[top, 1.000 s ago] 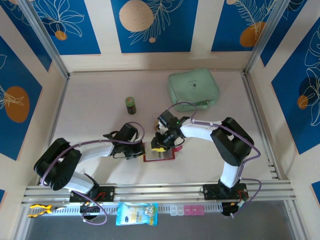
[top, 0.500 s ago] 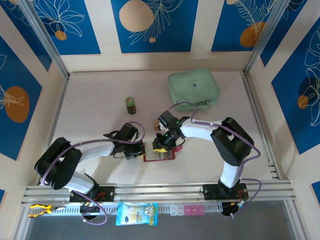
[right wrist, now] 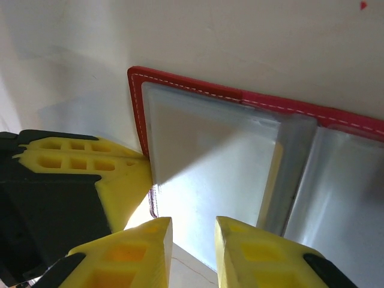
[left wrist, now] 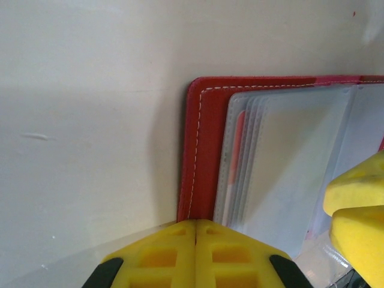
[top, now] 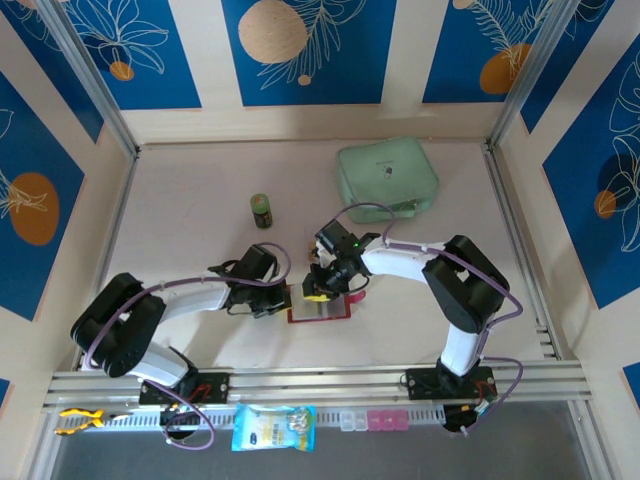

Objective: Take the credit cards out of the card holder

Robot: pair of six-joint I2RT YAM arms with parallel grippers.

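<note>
Card holder, red with white stitching, lay opened flat on the worktop just in front of the two arms, between their hands. In the left wrist view its red cover bordered a fan of clear plastic sleeves, and a pinkish strip ran along the top edge at the right. In the right wrist view the red cover framed pale sleeves, one of them lifted into a fold near the spine.

Credit cards were hard to make out. A reddish tint showed through the stacked sleeves in the left wrist view, and a tan strip beside the fold in the right wrist view. More than that I could not tell.

The left hand had its yellow fingers pressed together with nothing seen between them, their tips at the holder's left edge, touching the cover partway along. The right hand was over the sleeves with its fingers a narrow gap apart. Whether a sleeve edge sat in that gap I could not tell.

Well apart at the back right of the worktop lay a mint-green pouch. A small green jar stood upright behind the left hand. A blue snack packet lay on the front rail.
</note>
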